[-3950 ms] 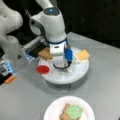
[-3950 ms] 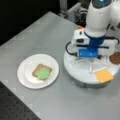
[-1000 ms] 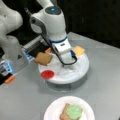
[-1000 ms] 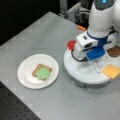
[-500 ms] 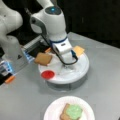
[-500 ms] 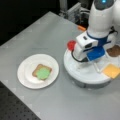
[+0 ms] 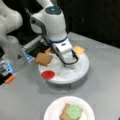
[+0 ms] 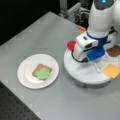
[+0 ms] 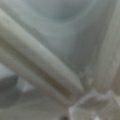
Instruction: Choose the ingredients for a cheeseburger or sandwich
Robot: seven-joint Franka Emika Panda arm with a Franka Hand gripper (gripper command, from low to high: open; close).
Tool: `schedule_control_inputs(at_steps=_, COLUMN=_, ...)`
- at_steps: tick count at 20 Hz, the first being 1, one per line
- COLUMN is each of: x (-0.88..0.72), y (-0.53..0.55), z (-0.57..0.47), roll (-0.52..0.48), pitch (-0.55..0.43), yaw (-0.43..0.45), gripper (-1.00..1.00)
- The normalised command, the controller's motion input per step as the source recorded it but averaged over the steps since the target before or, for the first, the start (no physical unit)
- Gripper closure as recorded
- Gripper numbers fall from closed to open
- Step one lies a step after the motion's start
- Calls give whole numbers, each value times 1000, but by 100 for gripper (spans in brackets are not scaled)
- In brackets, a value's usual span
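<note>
Gripper [image 7: 65,67] low mid-tray [image 7: 82,71], jaws can't tell, tomato [image 7: 48,74] at 8 o'clock (light, flat, probably slippery; pinch its edges).

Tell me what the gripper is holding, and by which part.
Cannot be told: the gripper sits low on the white tray, and nothing shows between its fingers.

Red round tomato [image 7: 48,74] flat at the tray's near-left edge in a front view. Tan-brown bread slice [image 7: 43,59] just above it, overhanging the rim. Orange cheese square [image 7: 78,50] flat at the far-right rim — well apart from both. Dark-brown patty [image 8: 114,50] at a front view's right edge. Sandwich [image 7: 71,112] — bread topped with green lettuce — flat on the white plate.
</note>
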Motion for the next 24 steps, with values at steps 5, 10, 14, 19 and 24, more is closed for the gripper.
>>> schedule_control_inputs(at_steps=5, x=74, y=22, z=-78, roll=94, pitch=-22, yaw=267, gripper=-100)
schedule_control_inputs(at_steps=10, x=83, y=26, z=-68, roll=101, pitch=-14, yaw=186, gripper=-100)
schedule_control_inputs(at_steps=14, x=65, y=39, z=-73, roll=99, pitch=-5, yaw=104, gripper=-100)
schedule_control_inputs(at_steps=19, x=32, y=81, z=-53, roll=86, pitch=16, yaw=15, gripper=-100)
schedule_control_inputs(at_steps=24, x=42, y=133, z=-1, roll=73, pitch=38, yaw=-51, gripper=-100)
